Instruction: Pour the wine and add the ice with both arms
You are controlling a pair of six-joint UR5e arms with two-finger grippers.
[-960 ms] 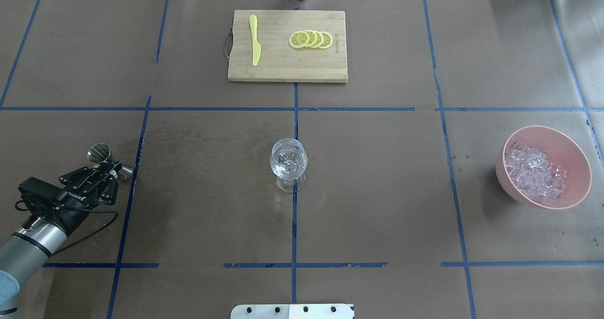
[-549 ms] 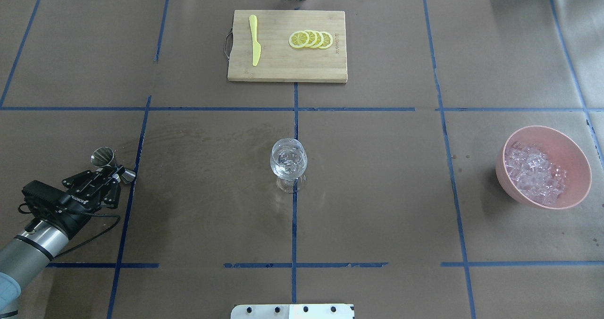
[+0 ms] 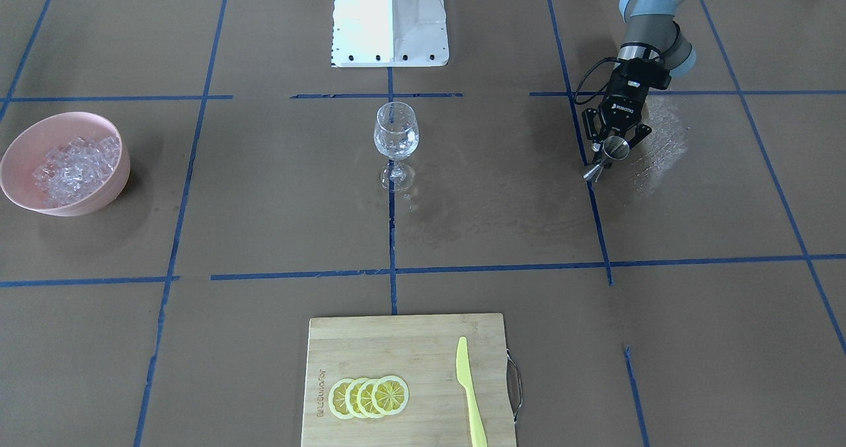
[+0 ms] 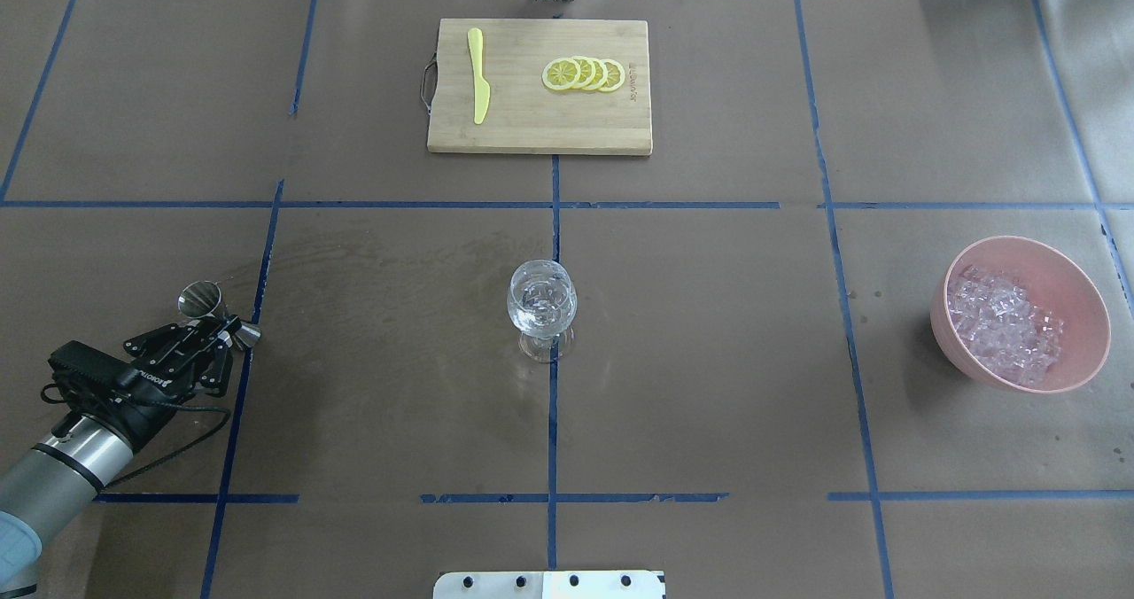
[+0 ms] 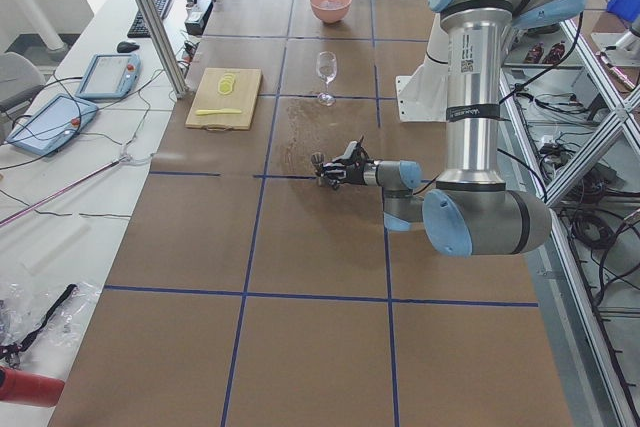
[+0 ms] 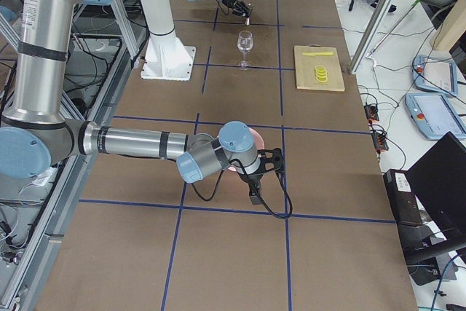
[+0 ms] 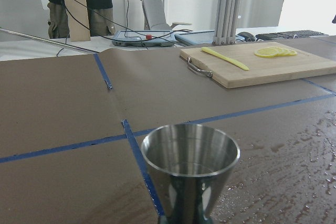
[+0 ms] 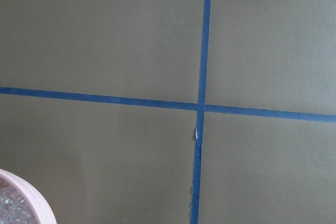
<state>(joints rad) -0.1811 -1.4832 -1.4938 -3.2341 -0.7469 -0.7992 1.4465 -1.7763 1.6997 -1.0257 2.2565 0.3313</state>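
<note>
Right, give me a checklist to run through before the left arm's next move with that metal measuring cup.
1. Left pincer shut on the measuring cup: ok.
2. Wine in the cup: cannot tell; the wrist view shows only shiny metal inside.
3. Glass upright, mid-table: ok.
4. Dark liquid in the glass: not ok; it looks clear.
5. Ice ready in the pink bowl: ok.
6. Right pincer open: ok, beside the bowl.
</note>
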